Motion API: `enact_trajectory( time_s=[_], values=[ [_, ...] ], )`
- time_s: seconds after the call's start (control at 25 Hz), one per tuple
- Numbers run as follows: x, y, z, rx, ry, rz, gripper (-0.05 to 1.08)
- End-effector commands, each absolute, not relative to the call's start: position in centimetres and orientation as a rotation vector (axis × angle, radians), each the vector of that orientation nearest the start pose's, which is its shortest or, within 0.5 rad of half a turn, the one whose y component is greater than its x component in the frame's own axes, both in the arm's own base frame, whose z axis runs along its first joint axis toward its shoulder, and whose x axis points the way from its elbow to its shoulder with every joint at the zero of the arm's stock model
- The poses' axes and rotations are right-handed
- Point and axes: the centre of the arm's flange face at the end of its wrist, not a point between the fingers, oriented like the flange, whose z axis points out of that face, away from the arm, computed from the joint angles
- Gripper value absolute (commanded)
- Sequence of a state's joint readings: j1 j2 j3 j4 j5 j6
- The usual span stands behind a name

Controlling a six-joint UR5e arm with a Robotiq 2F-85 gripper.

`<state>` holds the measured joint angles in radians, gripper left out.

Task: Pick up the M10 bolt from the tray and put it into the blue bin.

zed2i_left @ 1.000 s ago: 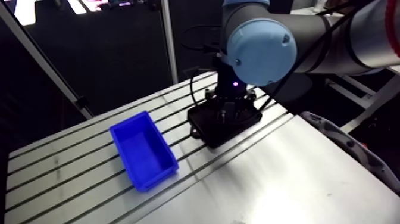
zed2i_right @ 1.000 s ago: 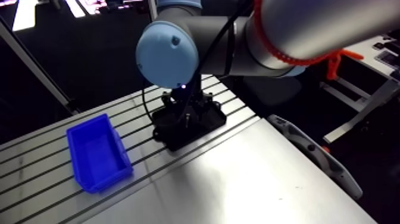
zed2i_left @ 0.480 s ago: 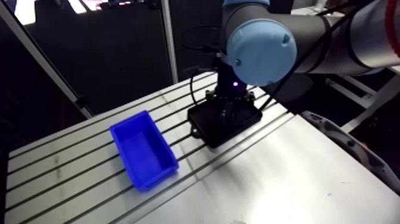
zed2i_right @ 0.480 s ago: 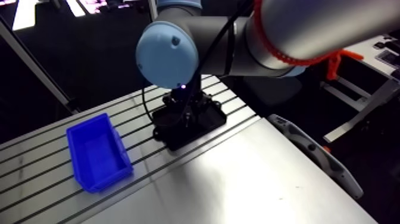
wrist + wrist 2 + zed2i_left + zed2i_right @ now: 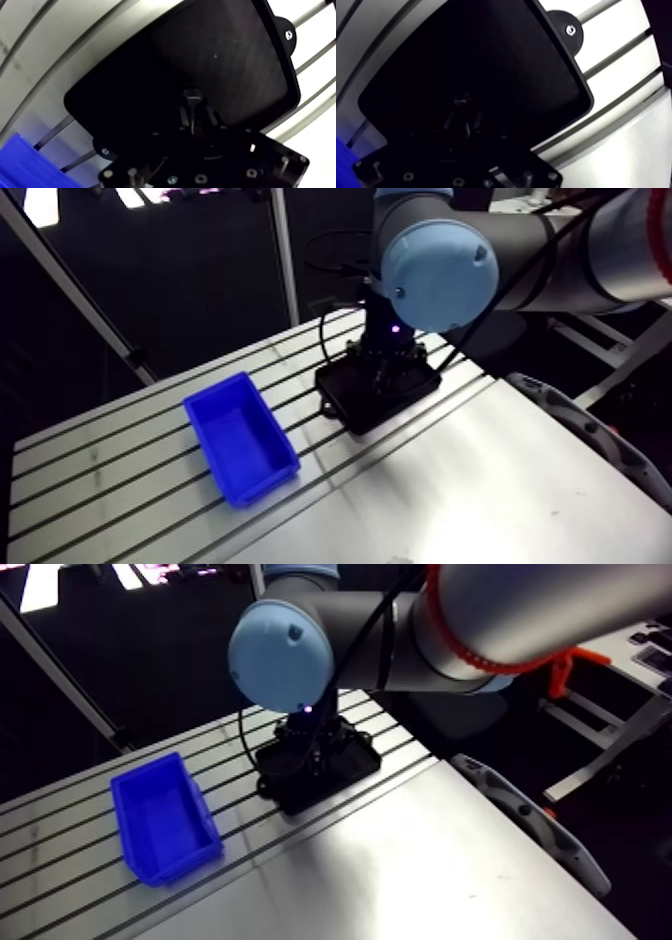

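Note:
The black tray (image 5: 225,60) lies on the slotted table, directly under my gripper (image 5: 193,114). In the wrist view the two dark fingers stand close together, with a small dark M10 bolt (image 5: 192,96) pinched between them, its head showing just past the tips above the tray floor. The rest of the tray floor looks bare. In the arm view the gripper (image 5: 380,371) hangs over the tray (image 5: 345,413). The blue bin (image 5: 240,438) stands open to the left of the tray, a short gap between them; a corner of it (image 5: 22,165) shows beside the gripper.
The tray is fixed by round tabs with screws (image 5: 287,35) at its corners. Slots run across the table (image 5: 120,458). A smooth metal sheet (image 5: 480,488) covers the near right part. A grey-and-orange object (image 5: 590,433) lies beyond the table's right edge.
The arm view has shifted slightly. The gripper stays over the tray and looks as high as before; the bin and the tray have not moved.

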<state>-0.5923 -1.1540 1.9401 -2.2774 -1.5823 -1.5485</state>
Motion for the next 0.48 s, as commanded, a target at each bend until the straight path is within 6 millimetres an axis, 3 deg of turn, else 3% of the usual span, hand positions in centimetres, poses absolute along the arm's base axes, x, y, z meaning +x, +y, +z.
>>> enact_trajectory(
  time_s=[0.04,0.48],
  values=[
    [-52.25,19.22,16.50,0.925,2.916,-0.018,0.74],
    [-52.44,19.38,16.55,0.928,2.927,-0.011,0.78]
  ],
)
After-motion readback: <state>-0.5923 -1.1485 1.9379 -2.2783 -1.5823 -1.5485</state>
